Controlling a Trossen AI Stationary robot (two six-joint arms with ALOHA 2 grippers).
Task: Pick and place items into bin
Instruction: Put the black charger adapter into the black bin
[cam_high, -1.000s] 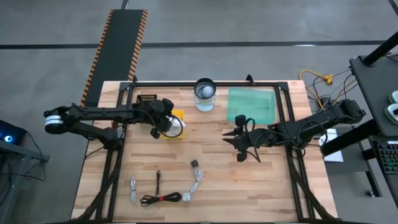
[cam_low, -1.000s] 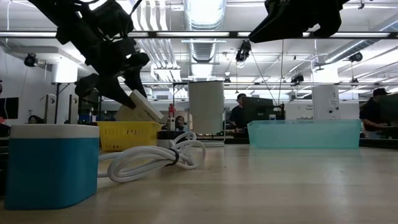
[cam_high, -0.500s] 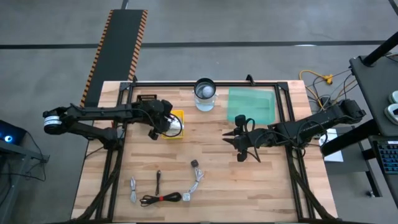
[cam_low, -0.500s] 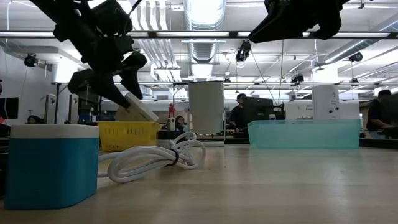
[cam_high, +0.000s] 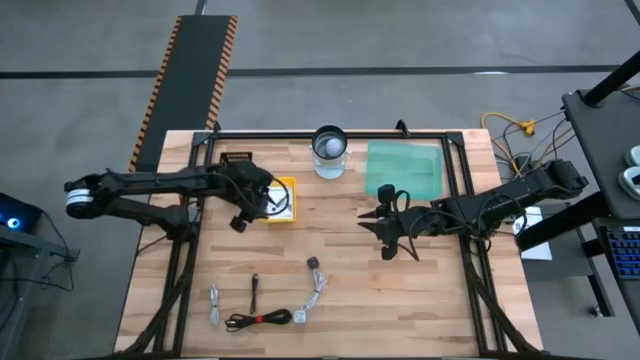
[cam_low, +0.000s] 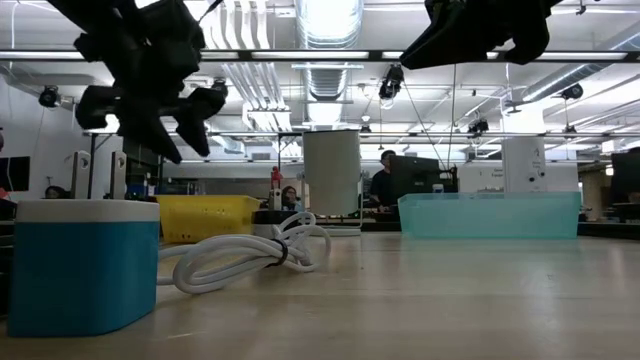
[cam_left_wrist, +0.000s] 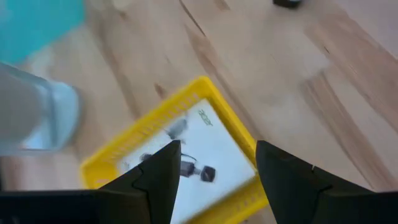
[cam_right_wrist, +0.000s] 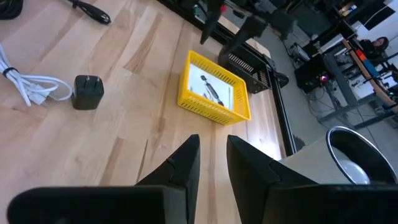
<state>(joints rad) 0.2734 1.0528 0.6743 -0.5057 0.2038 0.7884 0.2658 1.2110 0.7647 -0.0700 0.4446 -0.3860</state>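
Observation:
The yellow bin (cam_high: 283, 188) stands on the table left of centre. A white card printed with dark parts (cam_left_wrist: 186, 149) lies flat inside it, also seen in the right wrist view (cam_right_wrist: 211, 87). My left gripper (cam_high: 250, 212) hovers open just over the bin's left near side (cam_left_wrist: 217, 149), holding nothing. My right gripper (cam_high: 372, 236) waits nearly shut above the table's middle. Near the table's near edge lie a grey cable (cam_high: 214, 305), a small black stick (cam_high: 254, 292), a black coil with a red tie (cam_high: 258, 320) and a white cable with a black plug (cam_high: 315, 285).
A round metal cup (cam_high: 329, 150) and a teal tray (cam_high: 403, 168) stand at the far edge, right of the bin. A small dark object (cam_high: 237, 158) sits beyond the bin. In the low view a blue and white block (cam_low: 80, 265) stands close to the camera.
My left gripper let go of the white card it was holding tilted over the bin; the card now lies in the bin. The gripper then drew back toward the table's left and near side. The right arm kept still.

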